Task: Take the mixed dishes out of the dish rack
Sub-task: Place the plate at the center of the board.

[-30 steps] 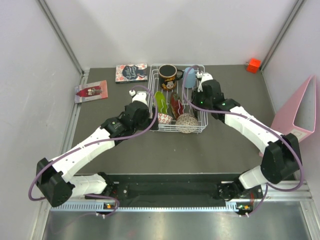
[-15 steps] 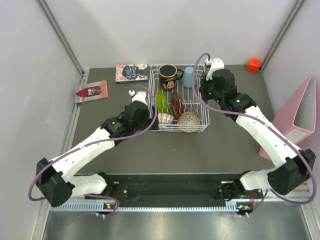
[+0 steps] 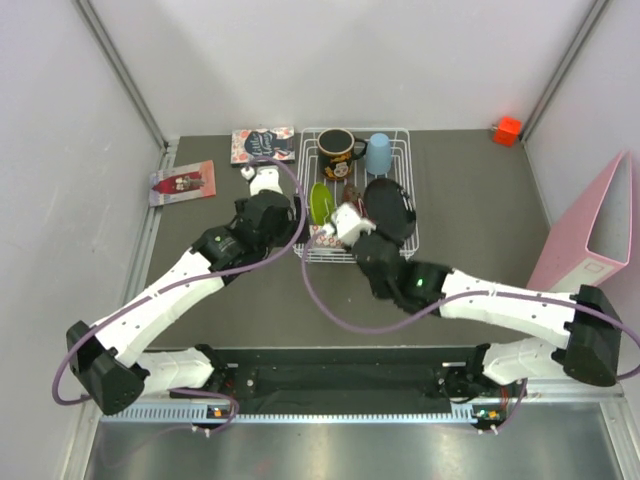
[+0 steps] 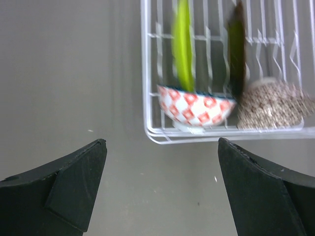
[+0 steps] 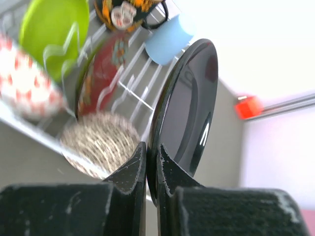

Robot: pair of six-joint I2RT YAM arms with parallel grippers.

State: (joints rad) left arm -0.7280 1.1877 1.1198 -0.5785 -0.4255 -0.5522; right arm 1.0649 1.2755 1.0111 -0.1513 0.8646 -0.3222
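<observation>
While the right gripper (image 5: 151, 158) is clamped narrow on the lower rim of a glossy black round plate (image 5: 189, 108), that plate stands on edge, straight up from its jaws. The left gripper (image 4: 161, 147) has its jaws wide apart. Just ahead of them lies a corner of the white wire dish rack (image 4: 145, 98), holding a red-and-white checked bowl (image 4: 194, 108) and an upright lime-green plate (image 4: 183, 44).
</observation>
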